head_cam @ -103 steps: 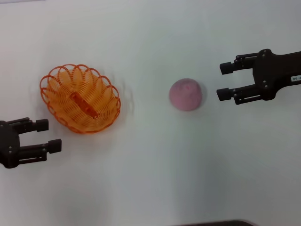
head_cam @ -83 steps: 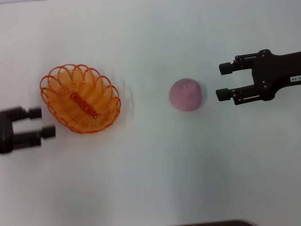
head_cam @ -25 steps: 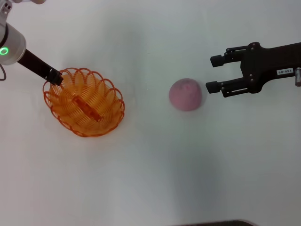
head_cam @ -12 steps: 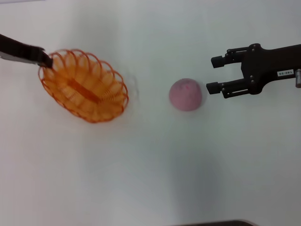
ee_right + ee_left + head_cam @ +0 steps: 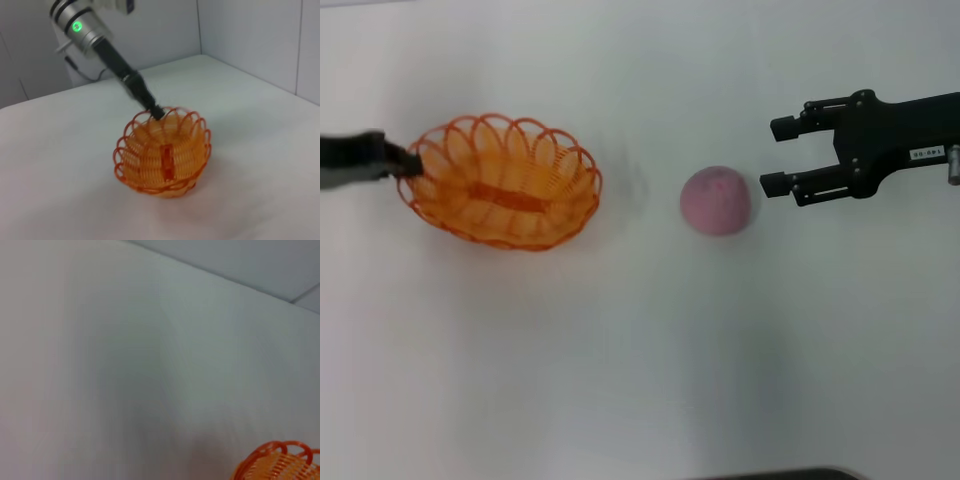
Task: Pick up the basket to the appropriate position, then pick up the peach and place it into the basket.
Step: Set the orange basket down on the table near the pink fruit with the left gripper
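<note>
The orange wire basket (image 5: pixel 502 182) is on the white table at the left, its long axis running left to right. My left gripper (image 5: pixel 404 165) is shut on the basket's left rim. The right wrist view shows the left gripper (image 5: pixel 156 113) pinching the far rim of the basket (image 5: pixel 163 156). A bit of the rim also shows in the left wrist view (image 5: pixel 280 462). The pink peach (image 5: pixel 716 200) sits on the table right of the basket, apart from it. My right gripper (image 5: pixel 770 156) is open and empty, just right of the peach.
The white table (image 5: pixel 640 360) extends in front of both things. A dark edge (image 5: pixel 770 474) shows at the bottom of the head view. Grey walls (image 5: pixel 250 35) stand behind the table in the right wrist view.
My left gripper came up from the near left, took the basket's rim, and turned and shifted the basket to the right. My right gripper moved a little left toward the peach, then stayed still.
</note>
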Motion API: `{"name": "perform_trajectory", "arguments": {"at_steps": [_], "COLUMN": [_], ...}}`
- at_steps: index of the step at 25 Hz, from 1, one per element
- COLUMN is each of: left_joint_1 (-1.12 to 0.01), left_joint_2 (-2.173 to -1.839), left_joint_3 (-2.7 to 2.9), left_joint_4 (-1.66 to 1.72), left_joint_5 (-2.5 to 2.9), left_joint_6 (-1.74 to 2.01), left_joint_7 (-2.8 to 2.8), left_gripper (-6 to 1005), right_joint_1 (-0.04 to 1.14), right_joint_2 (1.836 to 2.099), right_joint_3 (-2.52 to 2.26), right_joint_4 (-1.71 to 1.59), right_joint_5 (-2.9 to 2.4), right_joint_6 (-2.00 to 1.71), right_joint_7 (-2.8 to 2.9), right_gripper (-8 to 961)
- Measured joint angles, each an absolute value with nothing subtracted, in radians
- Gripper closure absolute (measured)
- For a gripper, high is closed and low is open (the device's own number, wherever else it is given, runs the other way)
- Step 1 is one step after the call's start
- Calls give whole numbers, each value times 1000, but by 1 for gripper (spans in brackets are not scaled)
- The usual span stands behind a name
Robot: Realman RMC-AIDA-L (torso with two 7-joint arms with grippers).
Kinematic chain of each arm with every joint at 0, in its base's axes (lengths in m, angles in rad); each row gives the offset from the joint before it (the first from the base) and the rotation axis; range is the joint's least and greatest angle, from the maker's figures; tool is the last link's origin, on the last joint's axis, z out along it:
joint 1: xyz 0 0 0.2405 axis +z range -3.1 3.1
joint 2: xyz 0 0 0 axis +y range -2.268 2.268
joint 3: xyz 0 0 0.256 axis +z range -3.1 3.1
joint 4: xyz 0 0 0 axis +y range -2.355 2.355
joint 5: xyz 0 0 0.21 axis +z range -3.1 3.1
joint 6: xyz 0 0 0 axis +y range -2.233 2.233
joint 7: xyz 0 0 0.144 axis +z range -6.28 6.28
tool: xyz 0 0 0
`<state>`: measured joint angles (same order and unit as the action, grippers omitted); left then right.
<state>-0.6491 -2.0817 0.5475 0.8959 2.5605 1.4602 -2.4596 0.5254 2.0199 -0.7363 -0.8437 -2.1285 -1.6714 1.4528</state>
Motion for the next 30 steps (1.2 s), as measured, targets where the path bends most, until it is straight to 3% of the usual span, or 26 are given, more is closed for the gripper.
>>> {"name": "perform_trajectory", "arguments": {"at_steps": [7, 10, 18, 21, 30], "left_joint_1": [-544, -525, -498, -488, -486], "left_joint_2": [-2139, -2156, -2162, -2159, -2159], "left_joint_3": [548, 551, 552, 546, 549], "left_joint_4": [899, 899, 895, 905, 913], "left_joint_5": [2460, 2452, 2426, 2406, 2388], "left_joint_6": [1432, 1426, 1469, 1508, 1588], "left_joint_7": [-2440, -2432, -2431, -2424, -2409], "left_gripper": [941, 898, 785, 552, 432], "right_joint_1": [536, 541, 548, 548, 542], "right_joint_2": [2017, 2016, 2016, 2016, 2021], "right_joint_3": [-736, -736, -736, -736, -732], "right_joint_4": [-844, -844, -845, -845, -845], "right_joint_5": [-2129, -2129, -2130, -2131, -2131], "right_joint_6": [-1669, -1668, -1667, -1667, -1658], "right_joint_7": [1450, 1450, 1457, 1460, 1462], "right_gripper": [158, 158, 158, 158, 157]}}
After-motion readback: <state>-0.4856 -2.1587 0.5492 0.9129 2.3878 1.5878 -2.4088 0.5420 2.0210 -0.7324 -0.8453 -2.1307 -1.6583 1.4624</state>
